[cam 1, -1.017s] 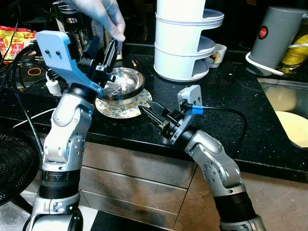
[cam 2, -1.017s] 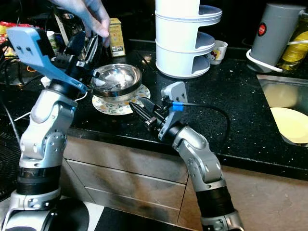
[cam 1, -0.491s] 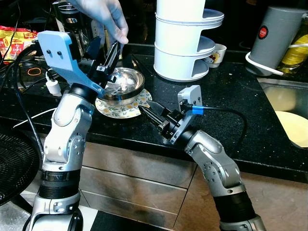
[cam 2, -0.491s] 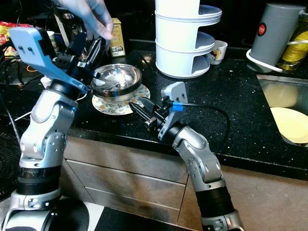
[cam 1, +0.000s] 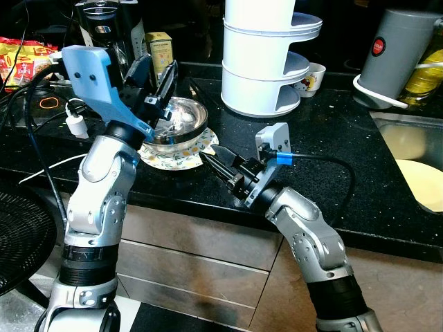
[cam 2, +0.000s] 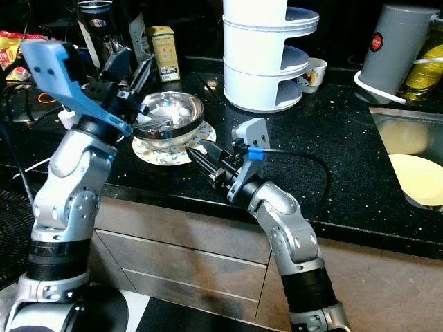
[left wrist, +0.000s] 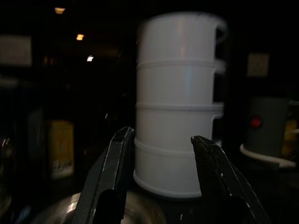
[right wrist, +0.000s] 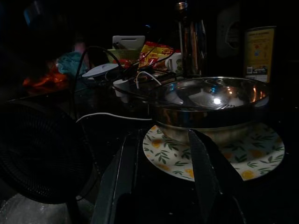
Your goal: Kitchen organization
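Reaching for steel bowl (cam 1: 176,123) on patterned plate (cam 1: 183,147): left gripper (cam 1: 154,84) spread above its 9 o'clock rim, right gripper (cam 1: 220,163) parted at plate's 4 o'clock, probably closing next.

Bare counter (cam 1: 332,131) right of bowl (cam 1: 178,123); white tiers (cam 1: 266,59) behind.

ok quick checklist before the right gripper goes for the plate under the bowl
1. Right gripper at the plate's near edge, low over the counter: ok.
2. Its fingers spread, with the plate rim not yet between them: ok.
3. Bowl sits on the plate, so a pull would carry or tip it: not ok.
4. Left gripper open above the bowl's far-left rim, holding nothing: ok.
5. Whether the bowl holds anything loose: cannot tell.
6. Counter to the right of the plate, up to the white stacked container, has bare room: ok.
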Controlling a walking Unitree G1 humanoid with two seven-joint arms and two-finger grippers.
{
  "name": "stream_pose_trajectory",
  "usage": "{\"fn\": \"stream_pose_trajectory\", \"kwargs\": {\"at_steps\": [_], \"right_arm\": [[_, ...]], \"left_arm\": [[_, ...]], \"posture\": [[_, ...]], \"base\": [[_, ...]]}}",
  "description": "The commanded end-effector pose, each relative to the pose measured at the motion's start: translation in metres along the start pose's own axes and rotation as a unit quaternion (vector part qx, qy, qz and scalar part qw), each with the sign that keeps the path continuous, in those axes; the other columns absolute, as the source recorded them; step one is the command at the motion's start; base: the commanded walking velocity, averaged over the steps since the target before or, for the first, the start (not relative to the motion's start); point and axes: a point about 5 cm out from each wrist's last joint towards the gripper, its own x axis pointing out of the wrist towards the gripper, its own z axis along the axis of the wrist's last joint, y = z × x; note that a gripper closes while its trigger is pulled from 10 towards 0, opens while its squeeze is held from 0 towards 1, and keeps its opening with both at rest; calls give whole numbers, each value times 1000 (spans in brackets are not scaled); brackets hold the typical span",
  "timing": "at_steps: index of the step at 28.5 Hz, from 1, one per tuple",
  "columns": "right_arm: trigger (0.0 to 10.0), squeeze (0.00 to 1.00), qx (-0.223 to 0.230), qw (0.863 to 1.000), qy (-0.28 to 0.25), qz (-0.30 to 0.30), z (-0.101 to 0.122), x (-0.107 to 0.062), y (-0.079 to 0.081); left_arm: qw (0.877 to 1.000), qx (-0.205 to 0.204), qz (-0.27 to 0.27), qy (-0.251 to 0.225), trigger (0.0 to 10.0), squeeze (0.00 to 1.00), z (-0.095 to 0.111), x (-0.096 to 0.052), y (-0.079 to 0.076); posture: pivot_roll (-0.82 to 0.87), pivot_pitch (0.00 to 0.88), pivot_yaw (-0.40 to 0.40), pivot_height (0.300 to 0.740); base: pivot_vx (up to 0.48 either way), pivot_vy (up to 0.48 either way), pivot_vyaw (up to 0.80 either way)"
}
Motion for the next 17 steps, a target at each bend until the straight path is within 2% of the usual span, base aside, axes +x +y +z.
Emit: {"fn": "stream_pose_trajectory", "kwargs": {"at_steps": [1,8,9,10,11,17], "right_arm": [[10000,0,7,1000,-10,-7,1,0,-3],[10000,0,19,999,-21,-17,4,-3,-7],[10000,0,32,999,-29,-32,6,-8,-10],[10000,0,32,999,-29,-32,6,-8,-10],[10000,0,56,996,-40,-50,7,-12,-15],[10000,0,86,991,-58,-80,8,-18,-22]], "left_arm": [[1000,2,-2,3,10000,0,-2,-2,-3],[999,36,6,12,10000,0,-7,-15,-13],[998,46,18,25,10000,0,-14,-27,-21],[998,46,18,25,10000,0,-14,-27,-21],[998,53,21,33,10000,0,-17,-33,-27],[997,66,14,32,10000,0,-17,-33,-33]], "posture": [[42,0,-16,740],[40,0,-9,740],[40,0,-9,740],[40,0,-9,740],[43,0,-9,740],[43,0,-10,740]], "base": [[0,0,0],[0,0,0],[0,0,0],[0,0,0],[0,0,0],[0,0,0]]}}
